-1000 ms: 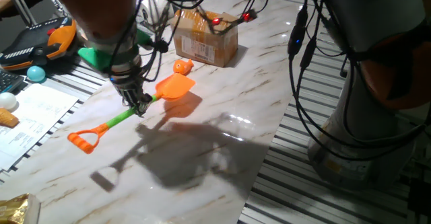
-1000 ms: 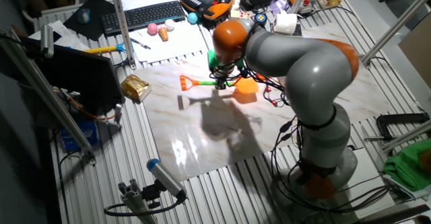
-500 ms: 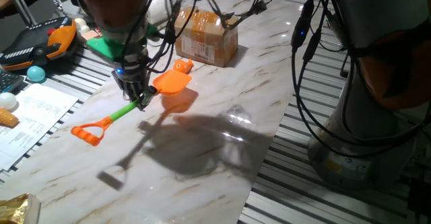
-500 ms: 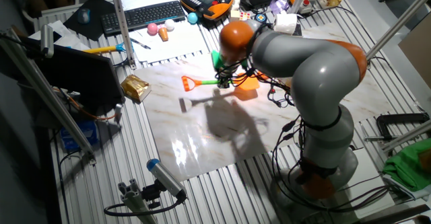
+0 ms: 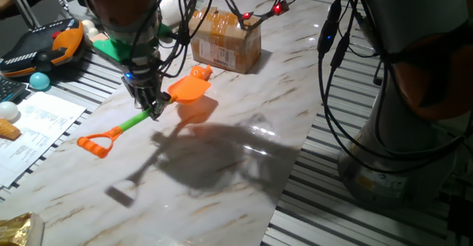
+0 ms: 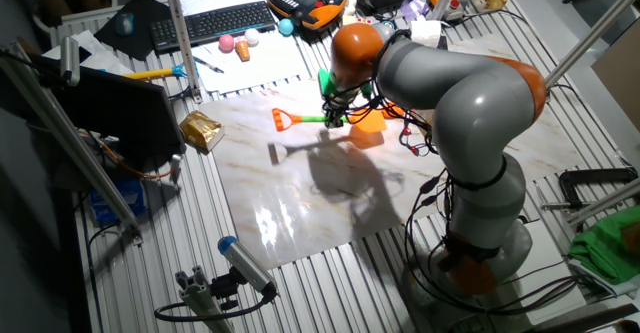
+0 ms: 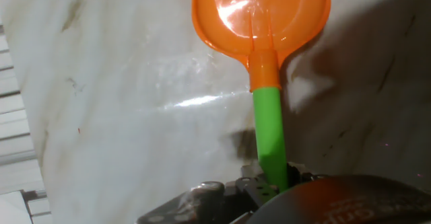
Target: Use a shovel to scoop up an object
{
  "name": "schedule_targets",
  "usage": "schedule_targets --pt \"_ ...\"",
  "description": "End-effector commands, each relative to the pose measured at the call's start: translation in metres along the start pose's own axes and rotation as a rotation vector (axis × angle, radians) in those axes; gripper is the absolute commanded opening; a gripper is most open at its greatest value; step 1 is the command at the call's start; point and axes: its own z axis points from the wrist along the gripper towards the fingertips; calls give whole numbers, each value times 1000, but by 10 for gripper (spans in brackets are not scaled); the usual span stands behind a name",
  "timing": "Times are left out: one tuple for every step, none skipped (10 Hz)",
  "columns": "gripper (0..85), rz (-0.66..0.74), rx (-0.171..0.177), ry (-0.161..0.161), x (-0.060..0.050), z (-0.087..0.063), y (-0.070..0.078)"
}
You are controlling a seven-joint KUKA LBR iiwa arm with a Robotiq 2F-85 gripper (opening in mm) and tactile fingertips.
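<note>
The gripper (image 5: 153, 110) is pinched on the green shaft of the shovel (image 5: 140, 119), at a point nearer the blade than the D-shaped loop end. In the hand view the shaft runs straight up out of the gripper (image 7: 273, 177) and ends in the broad orange blade, so the long axis of the shovel (image 7: 266, 83) lies across the line the fingers look down, blade leading. The shovel appears lifted clear of the worktop (image 5: 244, 120): its shadow falls apart from it on the marble, and the loop end hangs higher than the blade. The object (image 5: 199, 73), a small orange toy, lies on the worktop just beyond the forward edge of the blade, between the blade and the brown cardboard box (image 5: 225, 41). In one fixed view the blade edge and the object sit very close; contact cannot be confirmed from that view, and the object does not appear in the hand view. The other fixed view shows the shovel (image 6: 325, 120) held beneath the arm, with the object partly hidden. Judgement: the object lies ahead of the gripper along the shovel's own axis, so the scoop calls for lowering the blade edge to the worktop and advancing along that axis. The box stands directly behind the object and may limit travel.
</note>
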Motion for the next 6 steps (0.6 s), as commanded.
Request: schedule_targets --pt "7 -4 14 5 -1 -2 2" --pt "7 -5 33 15 -2 -4 3" --pt "7 -13 47 28 -5 -7 4" --pt "7 -26 51 45 -6 -10 4" --pt "7 -33 60 65 -7 -11 4" --pt "7 -32 65 75 -7 -10 4"
